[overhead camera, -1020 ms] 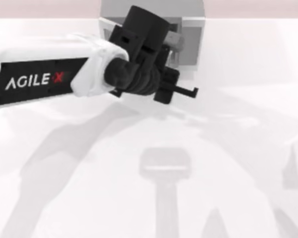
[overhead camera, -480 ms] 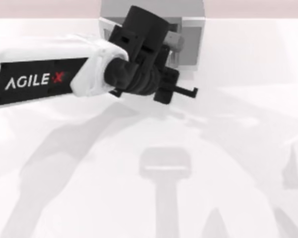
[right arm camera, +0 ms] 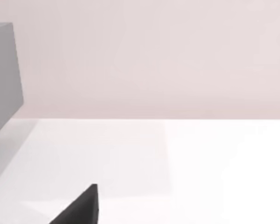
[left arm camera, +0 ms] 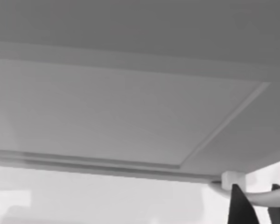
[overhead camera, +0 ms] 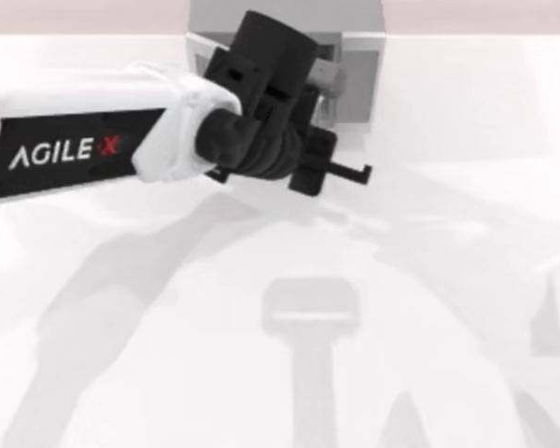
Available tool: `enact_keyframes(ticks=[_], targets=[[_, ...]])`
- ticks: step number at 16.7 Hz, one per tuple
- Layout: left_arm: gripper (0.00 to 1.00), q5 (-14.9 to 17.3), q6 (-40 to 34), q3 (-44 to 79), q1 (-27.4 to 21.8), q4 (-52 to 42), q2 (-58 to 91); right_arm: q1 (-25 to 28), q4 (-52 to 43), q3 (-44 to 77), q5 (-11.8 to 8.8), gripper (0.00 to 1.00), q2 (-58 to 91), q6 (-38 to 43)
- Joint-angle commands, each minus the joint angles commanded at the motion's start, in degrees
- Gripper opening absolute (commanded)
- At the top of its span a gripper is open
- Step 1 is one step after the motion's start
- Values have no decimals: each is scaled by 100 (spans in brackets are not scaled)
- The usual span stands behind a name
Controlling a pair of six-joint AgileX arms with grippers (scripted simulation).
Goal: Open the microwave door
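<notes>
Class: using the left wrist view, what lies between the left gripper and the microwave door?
Only the pale bar handle: in the left wrist view the left gripper meets it at the microwave door edge.

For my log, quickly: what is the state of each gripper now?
Left gripper: at the microwave door handle; jaws' state cannot be told.
Right gripper: parked aside; cannot be told.

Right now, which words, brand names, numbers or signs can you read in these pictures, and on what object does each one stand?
"AGILE X": white letters with a red X, on the black side panel of the left arm, top view.
On the microwave and its door: no text visible.
Right wrist view: none.
</notes>
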Motion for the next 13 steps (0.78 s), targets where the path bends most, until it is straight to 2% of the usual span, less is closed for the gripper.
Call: enact_keyframes(ticks=[6, 13], targets=[[0, 145, 263, -195, 125, 68, -137, 0, 0, 0, 0, 100, 0, 0], [0, 145, 264, -196, 126, 68, -137, 0, 0, 0, 0, 100, 0, 0]])
